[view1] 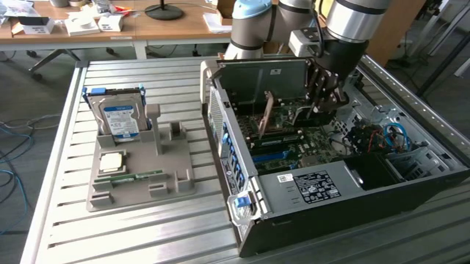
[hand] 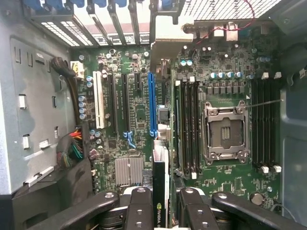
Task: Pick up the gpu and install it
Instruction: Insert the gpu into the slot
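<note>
The gpu [hand: 160, 175] is seen edge-on as a thin dark card with a green logo, held upright between my two black fingers [hand: 139, 211]. My gripper [hand: 160, 213] is shut on it. The card hangs over the green motherboard [hand: 129, 120], right beside the long blue slot [hand: 152, 103], and its far end reaches toward the rear brackets. I cannot tell whether it touches the slot. In the exterior view, my gripper [view1: 323, 107] is down inside the open computer case [view1: 316, 187], and the gpu [view1: 267, 113] shows as a brownish upright edge near that view's middle.
The empty processor socket [hand: 226, 132] and memory slots [hand: 188, 124] lie beside the card. Cable bundles [hand: 72, 148] run along the case wall. On the exterior view's left, a grey holder [view1: 140, 176] carries a hard drive [view1: 120, 118], a processor chip [view1: 111, 160] and a green memory stick [view1: 132, 178].
</note>
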Controlling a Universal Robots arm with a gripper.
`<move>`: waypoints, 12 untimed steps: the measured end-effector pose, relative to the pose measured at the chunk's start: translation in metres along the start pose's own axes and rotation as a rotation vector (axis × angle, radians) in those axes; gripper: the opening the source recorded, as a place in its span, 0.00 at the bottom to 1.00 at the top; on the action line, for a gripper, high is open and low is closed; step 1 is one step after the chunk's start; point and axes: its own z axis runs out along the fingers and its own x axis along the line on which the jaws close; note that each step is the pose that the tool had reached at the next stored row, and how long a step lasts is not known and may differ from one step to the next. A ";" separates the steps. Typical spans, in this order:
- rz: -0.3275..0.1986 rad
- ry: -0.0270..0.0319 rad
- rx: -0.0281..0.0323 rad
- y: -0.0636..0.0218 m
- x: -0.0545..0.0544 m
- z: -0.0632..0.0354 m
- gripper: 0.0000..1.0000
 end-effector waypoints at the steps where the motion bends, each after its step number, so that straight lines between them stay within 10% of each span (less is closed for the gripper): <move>1: 0.000 0.0000 -0.0001 0.0000 0.000 0.0013 0.26; 12: 0.000 0.0002 -0.0001 0.0044 0.000 0.0040 0.26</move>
